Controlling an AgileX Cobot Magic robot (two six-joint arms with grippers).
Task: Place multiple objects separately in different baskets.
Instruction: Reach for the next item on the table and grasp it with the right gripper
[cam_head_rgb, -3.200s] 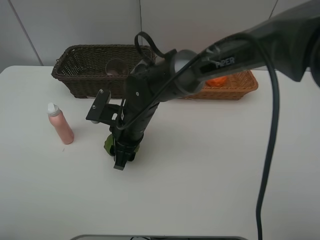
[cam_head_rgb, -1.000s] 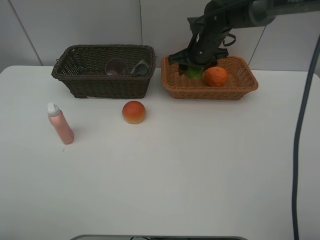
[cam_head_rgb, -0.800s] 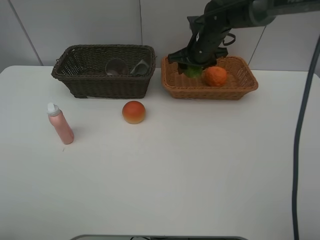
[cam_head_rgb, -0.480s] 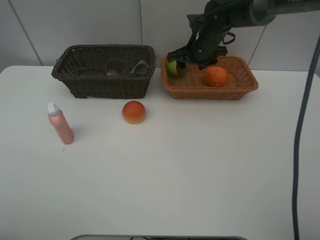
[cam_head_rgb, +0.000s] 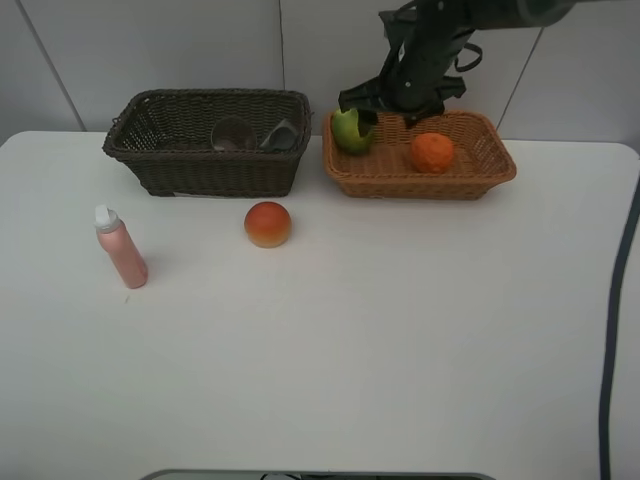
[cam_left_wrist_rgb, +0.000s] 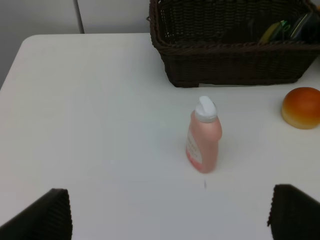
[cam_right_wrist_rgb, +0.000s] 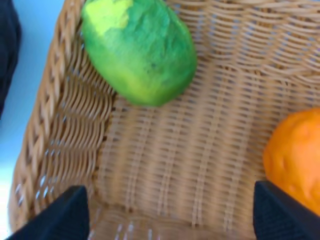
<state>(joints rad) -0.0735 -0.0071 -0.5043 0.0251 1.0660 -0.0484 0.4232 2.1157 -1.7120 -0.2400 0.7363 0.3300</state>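
1. Handling, red-orange round fruit (cam_head_rgb: 267, 223): judged light and firm, with a smooth skin that could slip. It is round and free to roll on the bench (cam_head_rgb: 400, 330). Take it across its widest middle, jaws coming straight down.
2. Handling, pink white-capped bottle (cam_left_wrist_rgb: 204, 140): judged light, stiff plastic, tall on a small base and so easy to tip. Take it on the body below the cap.
3. Appearance: the fruit shades from red on top to orange-yellow lower down. The bottle is salmon pink with a slanted white cap and stands upright.
4. Location: both are on the bench in front of the dark brown basket (cam_head_rgb: 200, 170), well apart, with the bottle towards the left edge. Neither is yet in a basket.
5. Already placed: the green oval fruit (cam_right_wrist_rgb: 140, 52) lies against a corner wall of the light orange-tan basket (cam_head_rgb: 420, 190), apart from the orange mandarin (cam_head_rgb: 432, 152). The dark basket's contents are not clear enough to list.
6. Right claw (cam_right_wrist_rgb: 177, 215): jaws wide, holding nothing, above the tan basket.
7. Left claw (cam_left_wrist_rgb: 170, 220): jaws wide and empty, facing the bottle from some way off.
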